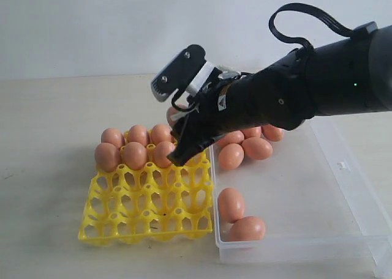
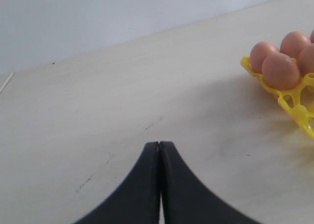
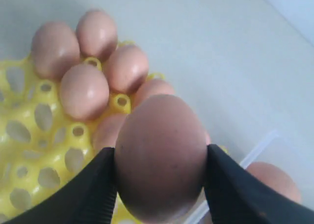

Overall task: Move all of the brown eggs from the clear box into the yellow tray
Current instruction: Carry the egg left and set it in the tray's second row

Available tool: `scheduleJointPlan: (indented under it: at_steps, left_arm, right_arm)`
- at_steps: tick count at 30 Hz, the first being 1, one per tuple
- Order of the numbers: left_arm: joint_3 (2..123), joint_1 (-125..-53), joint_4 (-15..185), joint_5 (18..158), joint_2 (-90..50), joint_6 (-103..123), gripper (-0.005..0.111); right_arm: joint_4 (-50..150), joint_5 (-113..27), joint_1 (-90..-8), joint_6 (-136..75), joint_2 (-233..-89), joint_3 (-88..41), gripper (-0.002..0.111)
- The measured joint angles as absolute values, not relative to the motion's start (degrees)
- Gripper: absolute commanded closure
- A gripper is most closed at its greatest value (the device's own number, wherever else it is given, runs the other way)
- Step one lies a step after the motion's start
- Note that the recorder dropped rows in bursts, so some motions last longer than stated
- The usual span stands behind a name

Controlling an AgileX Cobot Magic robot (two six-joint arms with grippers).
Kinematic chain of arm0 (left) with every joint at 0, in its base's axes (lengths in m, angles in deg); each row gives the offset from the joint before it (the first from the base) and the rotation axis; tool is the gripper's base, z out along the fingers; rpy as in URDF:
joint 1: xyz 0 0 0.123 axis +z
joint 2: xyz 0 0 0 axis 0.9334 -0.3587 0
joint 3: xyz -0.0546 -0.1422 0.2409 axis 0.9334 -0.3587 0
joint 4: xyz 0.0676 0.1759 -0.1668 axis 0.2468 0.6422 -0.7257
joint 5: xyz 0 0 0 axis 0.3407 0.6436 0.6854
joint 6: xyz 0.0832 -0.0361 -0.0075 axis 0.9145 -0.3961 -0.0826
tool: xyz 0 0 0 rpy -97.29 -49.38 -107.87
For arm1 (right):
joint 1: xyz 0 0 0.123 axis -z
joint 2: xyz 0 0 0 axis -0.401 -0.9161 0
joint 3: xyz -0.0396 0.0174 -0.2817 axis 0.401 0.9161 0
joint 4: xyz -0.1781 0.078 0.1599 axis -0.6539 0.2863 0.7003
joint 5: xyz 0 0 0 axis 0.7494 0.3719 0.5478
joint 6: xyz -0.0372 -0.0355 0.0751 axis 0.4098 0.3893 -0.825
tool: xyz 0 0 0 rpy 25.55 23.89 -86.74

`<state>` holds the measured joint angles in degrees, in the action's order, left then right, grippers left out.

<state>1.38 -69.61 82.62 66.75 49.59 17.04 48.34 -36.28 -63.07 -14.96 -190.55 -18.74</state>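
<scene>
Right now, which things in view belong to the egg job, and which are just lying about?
Job: brown eggs, clear box, yellow tray, right gripper holding one brown egg.
Not the job: table, left gripper, shut and empty.

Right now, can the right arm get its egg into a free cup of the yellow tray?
Probably yes. The right pincer holds a brown egg above the yellow tray, and its nearer cups lie open, nothing over them.
</scene>
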Motion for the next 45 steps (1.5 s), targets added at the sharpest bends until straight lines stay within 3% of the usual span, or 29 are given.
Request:
scheduleJointPlan:
  at_steps: [12,28,30,33,38,41,45]
  left_arm:
    - [1.38,-69.61,82.62,66.75,49.59,17.04,0.107]
    - [1.38,-69.61,82.62,66.75,49.59,17.04,0.107]
    - [1.38,-69.61,82.62,66.75,49.59,17.04,0.107]
    - [1.38,-69.61,82.62,66.75,49.59,17.04,0.107]
    - [1.38,-69.61,82.62,66.75,49.59,17.04,0.107]
    - [1.38,-69.61,82.62,66.75,49.59,17.04,0.107]
    - [1.38,-69.61,82.62,66.75,49.59,17.04,0.107]
  right_arm:
    - [48.77,-87.87,-60.90,-39.27,-198.85,-3.33,0.108]
    - [47.08,-91.11,-60.26,-41.02,-204.21,-3.10,0.108]
    - [47.08,-91.34,-60.16,-41.02,-204.58,-3.10,0.101]
    - [47.08,-91.34,-60.02,-41.02,-205.24,-3.10,0.081]
    - [46.98,-91.34,-59.90,-41.12,-205.57,-3.10,0.031]
    - [46.98,-91.47,-59.90,-41.12,-205.69,-3.10,0.028]
    - [46.98,-91.47,-59.90,-41.12,-205.69,-3.10,0.038]
